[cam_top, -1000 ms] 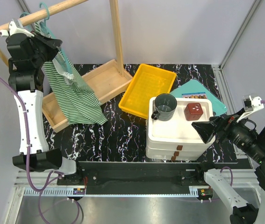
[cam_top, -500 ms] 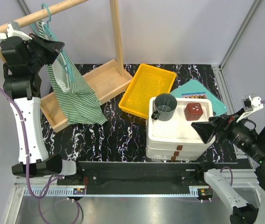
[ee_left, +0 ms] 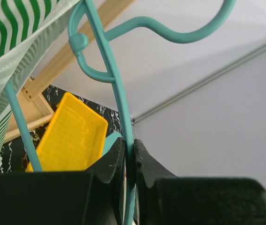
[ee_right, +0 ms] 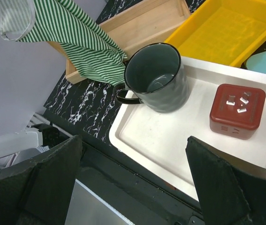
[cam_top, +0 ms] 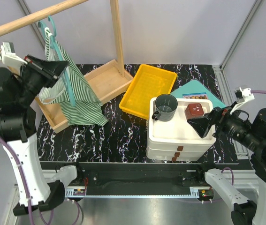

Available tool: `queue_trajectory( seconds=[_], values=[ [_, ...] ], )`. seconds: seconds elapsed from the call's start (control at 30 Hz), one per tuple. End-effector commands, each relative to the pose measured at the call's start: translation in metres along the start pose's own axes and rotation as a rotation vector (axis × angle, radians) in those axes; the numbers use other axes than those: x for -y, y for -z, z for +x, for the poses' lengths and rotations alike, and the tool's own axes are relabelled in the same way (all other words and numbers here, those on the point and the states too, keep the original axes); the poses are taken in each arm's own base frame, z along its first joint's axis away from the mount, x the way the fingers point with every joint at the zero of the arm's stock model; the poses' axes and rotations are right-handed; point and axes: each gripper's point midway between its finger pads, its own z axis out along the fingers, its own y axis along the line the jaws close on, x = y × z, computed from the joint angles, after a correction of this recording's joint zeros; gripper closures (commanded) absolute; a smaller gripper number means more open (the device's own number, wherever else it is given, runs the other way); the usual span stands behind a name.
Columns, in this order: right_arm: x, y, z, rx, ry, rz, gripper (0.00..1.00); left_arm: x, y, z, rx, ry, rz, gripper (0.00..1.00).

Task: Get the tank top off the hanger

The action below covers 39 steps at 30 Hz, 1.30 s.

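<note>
**A:** Any writing to call out?

**B:** Just a printed strip on the teal board [cam_top: 194,90] behind the drawer unit [cam_top: 175,127], and it's too small to read.

**A:** Give me the count, then.

**B:** One hanger [ee_left: 123,122], one tank top [cam_top: 83,96], one mug [ee_right: 156,77], one red block [ee_right: 237,110], one yellow tray [cam_top: 147,89] and one wooden tray [cam_top: 105,80]. The unit has two drawers, each with a brown pull.

**A:** Left pincer?

**B:** The left pincer [ee_left: 129,145] is pressed together on the hanger's teal bar, just below the hook, up near the pole [cam_top: 29,21]. I can't tell whether the hook sits on the pole.

**A:** And the top?

**B:** The tank top is on the hanger. Its striped cloth drapes down over the wooden tray's near corner, above the worktop [cam_top: 118,131], and one armhole hangs loose beneath the pincer.

**A:** Right side?

**B:** The right pincer [ee_right: 133,140] is spread wide and grips nothing. It hovers above the drawer unit's top, where the mug and red block stand apart, mug to the left.
</note>
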Motion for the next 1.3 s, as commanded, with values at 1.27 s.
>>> queue_trajectory(
  seconds=[1.27],
  values=[
    [-0.168,-0.251,0.016,-0.112,0.421,-0.595,0.17,0.016,0.096,0.154,-0.464,-0.048,0.565,1.0]
  ],
)
